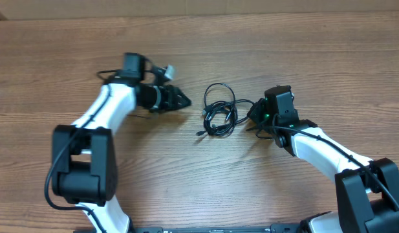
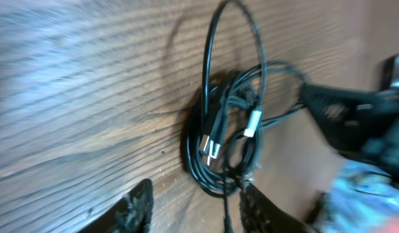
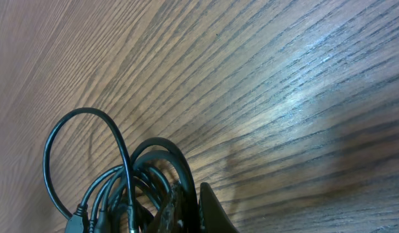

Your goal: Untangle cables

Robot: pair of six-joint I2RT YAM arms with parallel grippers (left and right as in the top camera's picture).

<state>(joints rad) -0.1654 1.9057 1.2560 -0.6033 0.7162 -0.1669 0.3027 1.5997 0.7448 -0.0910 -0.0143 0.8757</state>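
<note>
The cables (image 1: pixel 218 111) are thin black cords in a small tangled coil with a loop standing out at the far side, lying mid-table. In the left wrist view the cables (image 2: pixel 228 133) show two small plug ends. My left gripper (image 1: pixel 185 100) sits just left of the coil; in its own view the left gripper (image 2: pixel 196 210) is open, and one thin strand runs down between the fingers close to the right finger (image 2: pixel 260 210). My right gripper (image 1: pixel 254 118) is at the coil's right side; the right gripper (image 3: pixel 200 208) is shut on a few strands of the cables (image 3: pixel 121 188).
The wooden table (image 1: pixel 199 39) stretches bare around the coil. The two white arms reach in from the front, left arm (image 1: pixel 112 107) and right arm (image 1: pixel 322 149). The right gripper's black body (image 2: pixel 345 116) shows blurred beside the coil.
</note>
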